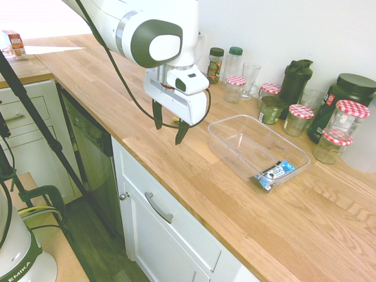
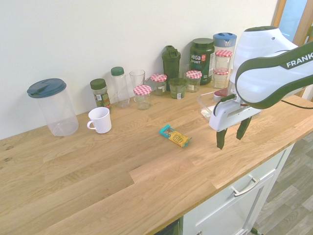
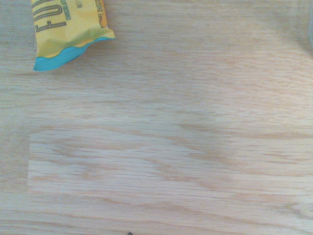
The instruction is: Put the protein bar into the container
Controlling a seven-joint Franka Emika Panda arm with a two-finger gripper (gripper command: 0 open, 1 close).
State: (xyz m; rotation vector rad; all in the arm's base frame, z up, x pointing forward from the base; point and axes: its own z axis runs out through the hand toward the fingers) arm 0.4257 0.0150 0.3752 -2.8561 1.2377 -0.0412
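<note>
The protein bar (image 2: 174,136), yellow with a teal end, lies flat on the wooden counter; the wrist view catches its teal end (image 3: 68,29), and the first exterior view only a yellow sliver (image 1: 175,121) behind the fingers. My gripper (image 2: 230,141) hangs open and empty just above the counter, between the bar and the container, touching neither. In the first exterior view the gripper (image 1: 168,132) is left of the clear container (image 1: 247,144). The arm hides most of the container (image 2: 204,104) in the second exterior view.
A blue, white and black wrapped bar (image 1: 275,172) lies inside the container. Jars with red-checked lids (image 2: 143,90), bottles and dark shakers (image 2: 171,61) line the wall. A white mug (image 2: 100,119) and a lidded clear jug (image 2: 51,105) stand further along. The counter's front edge (image 1: 176,182) is close.
</note>
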